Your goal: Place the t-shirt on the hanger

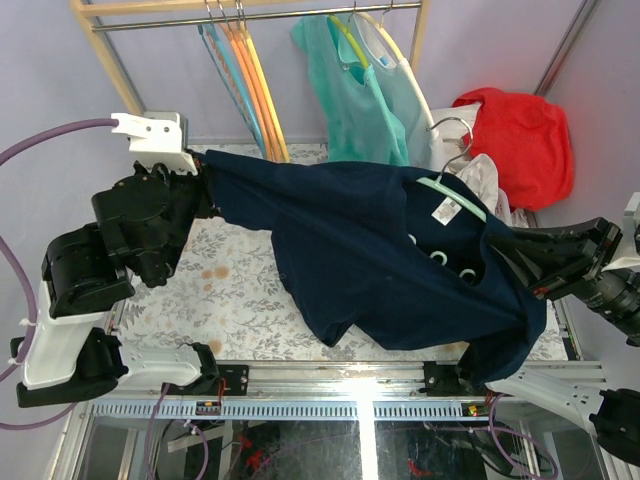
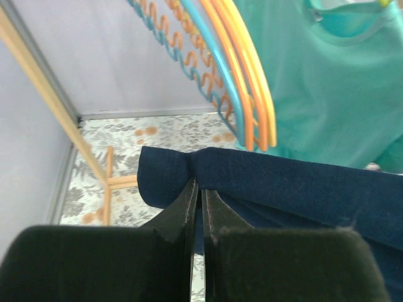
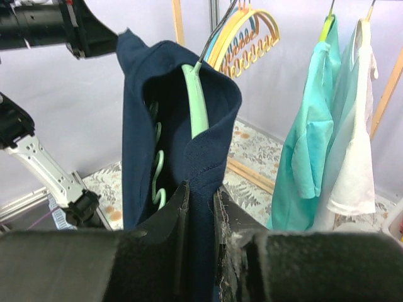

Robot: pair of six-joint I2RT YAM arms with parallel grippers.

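The t-shirt spans left to right, pinched taut by left fingers and right fingers.

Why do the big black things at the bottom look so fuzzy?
Left wrist view: the left gripper sits right by the lens, so it blurs, while the dark navy blue cloth t-shirt it pinches looks sharper. Right wrist view: the right gripper blurs likewise. Top external view: mostly sharp but unevenly lit.
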